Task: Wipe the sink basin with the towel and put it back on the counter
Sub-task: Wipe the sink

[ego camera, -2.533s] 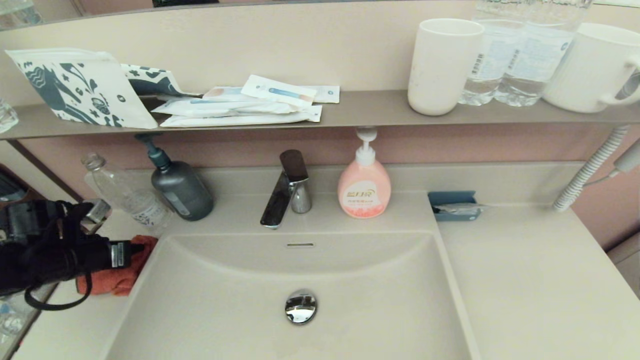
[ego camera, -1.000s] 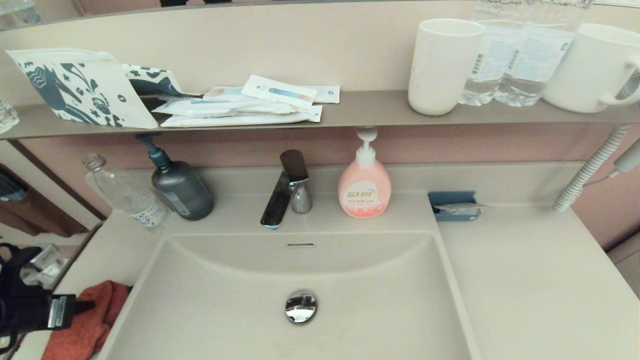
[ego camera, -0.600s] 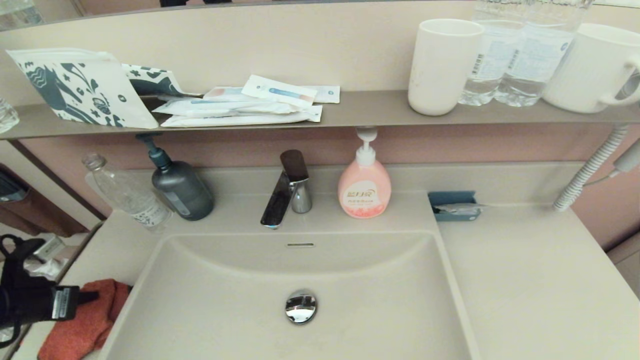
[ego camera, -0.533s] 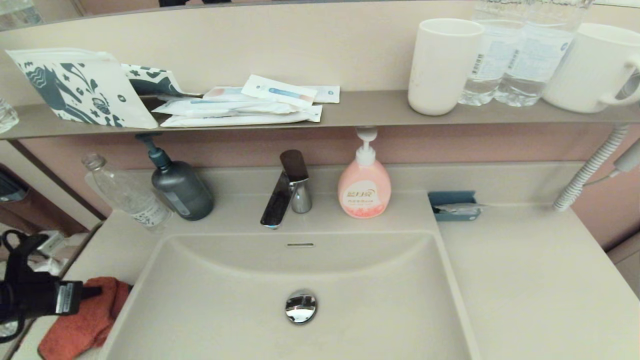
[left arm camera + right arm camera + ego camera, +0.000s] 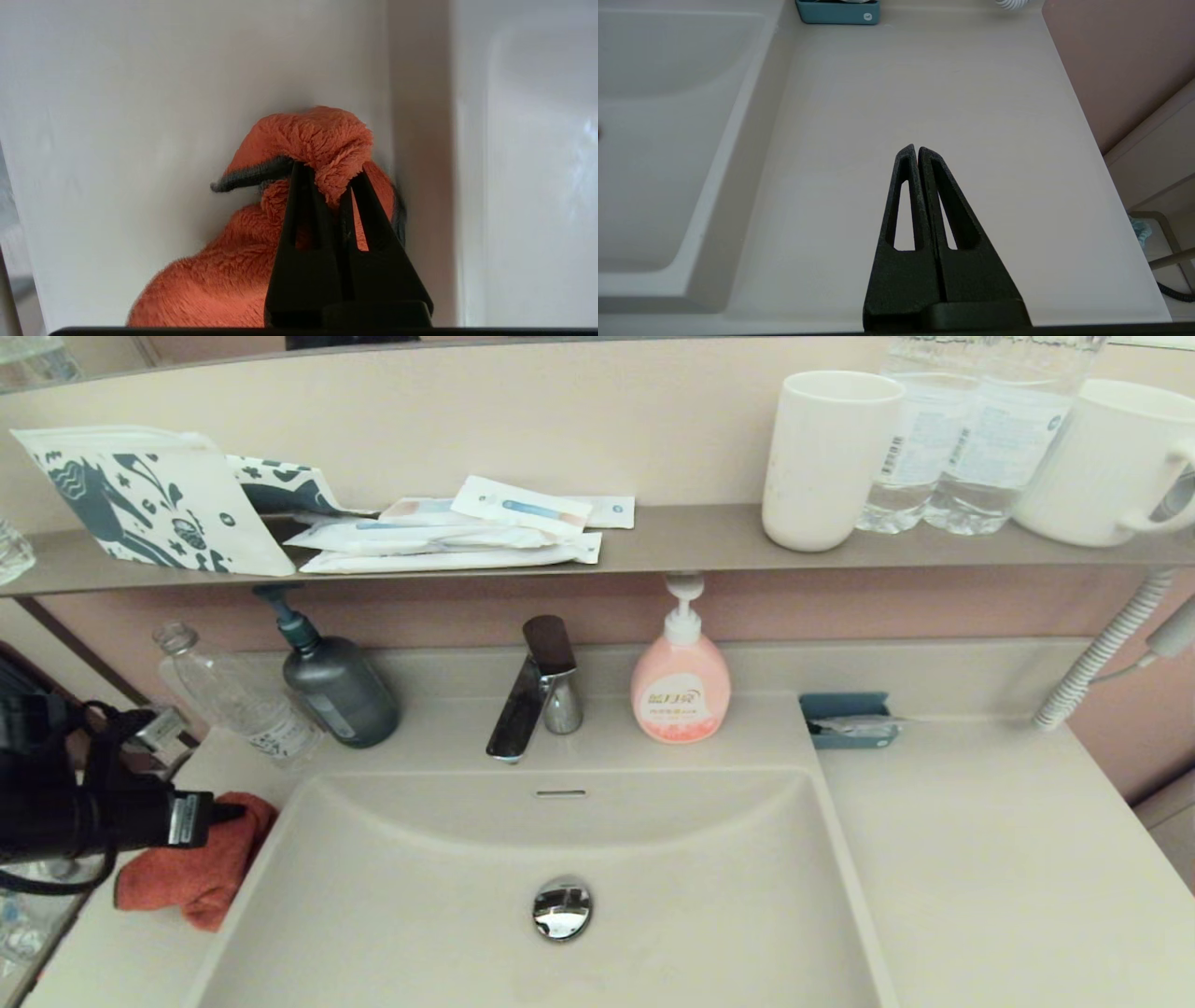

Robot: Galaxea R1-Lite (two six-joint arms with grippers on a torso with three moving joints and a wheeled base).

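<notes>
Surface (image 5: 980, 859): flat beige matte vanity top running on both sides of the basin; the right part is bare.
Basin (image 5: 448, 915): rectangular, beige, rounded corners, sunk into the surface; chrome drain plug (image 5: 562, 907) at the bottom, overflow slot (image 5: 560, 793) on the back wall.
Towel (image 5: 201, 873): orange-red terry cloth, bunched, lying on the surface just left of the basin rim.
Left tool (image 5: 233, 812): fingers pressed together, pinching a fold of the towel at its upper edge; arm enters from the left.
Right tool (image 5: 916, 149): fingers pressed together, holding nothing, above the surface right of the basin.
Back edge: tap (image 5: 537, 695), grey pump bottle (image 5: 336, 686), pink soap bottle (image 5: 680, 681), clear bottle (image 5: 238, 700), blue tray (image 5: 848, 719).
Shelf (image 5: 672, 546): narrow, grey-brown, on the wall above; carries cups, water bottles, sachets.
</notes>
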